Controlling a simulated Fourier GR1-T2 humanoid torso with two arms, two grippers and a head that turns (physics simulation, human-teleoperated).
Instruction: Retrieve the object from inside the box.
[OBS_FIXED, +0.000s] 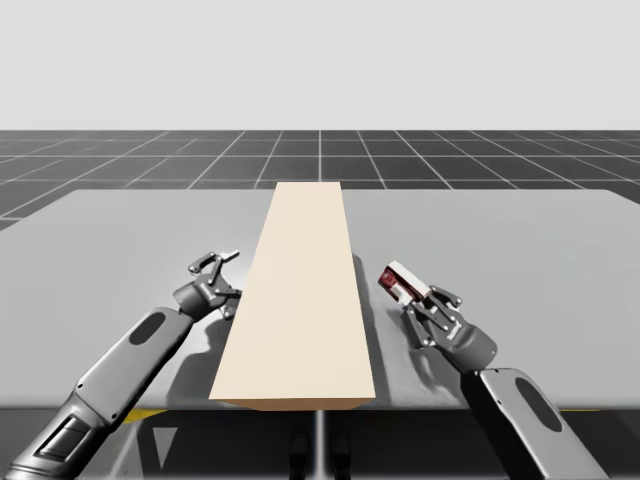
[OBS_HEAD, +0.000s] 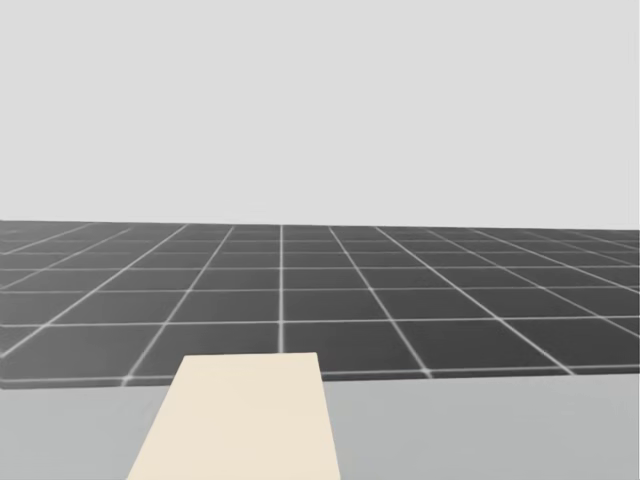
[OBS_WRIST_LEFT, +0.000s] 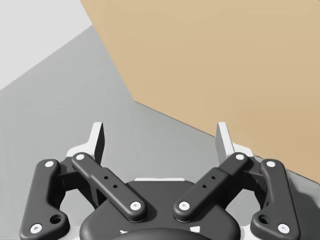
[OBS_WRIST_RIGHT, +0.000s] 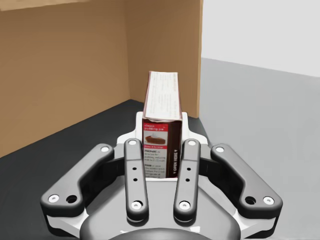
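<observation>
Clamping red carton, right gripper beside tan box (left gripper spread wide)

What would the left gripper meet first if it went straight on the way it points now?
Probably the side wall of the tan box, close ahead of the open left gripper; if the line dips, the grey table could come first.
</observation>
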